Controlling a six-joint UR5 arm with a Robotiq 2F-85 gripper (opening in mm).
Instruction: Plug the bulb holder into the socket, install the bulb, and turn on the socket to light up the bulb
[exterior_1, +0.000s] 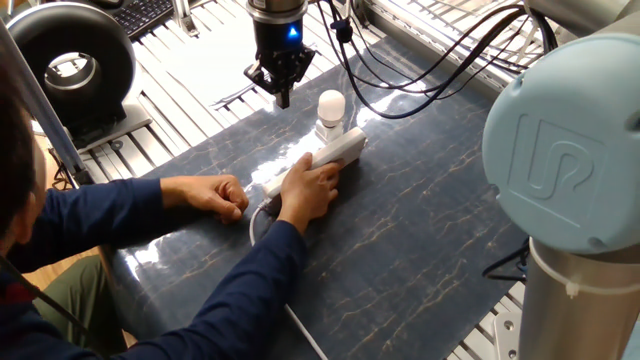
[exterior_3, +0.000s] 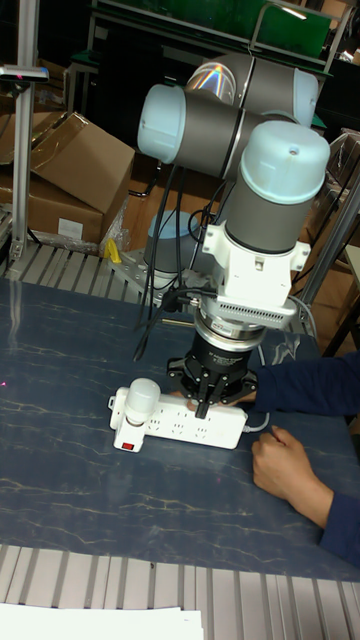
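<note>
The white socket (exterior_1: 340, 150) (exterior_3: 180, 427) lies on the dark marbled mat, with a red switch at one end. The bulb holder (exterior_1: 327, 132) is plugged into that end and the white bulb (exterior_1: 331, 105) (exterior_3: 145, 396) stands upright in it, unlit. My gripper (exterior_1: 282, 97) (exterior_3: 203, 407) hangs above the table just left of the bulb, its fingers pressed together on nothing. A person's hand (exterior_1: 308, 190) rests on the socket's other end, where the white cable leaves.
The person's other hand (exterior_1: 220, 193) lies fisted on the mat (exterior_1: 400, 240) near its front left. A black round device (exterior_1: 72, 65) stands at the back left. Black cables (exterior_1: 420, 70) loop behind the bulb. Cardboard boxes (exterior_3: 60, 170) sit beyond the table.
</note>
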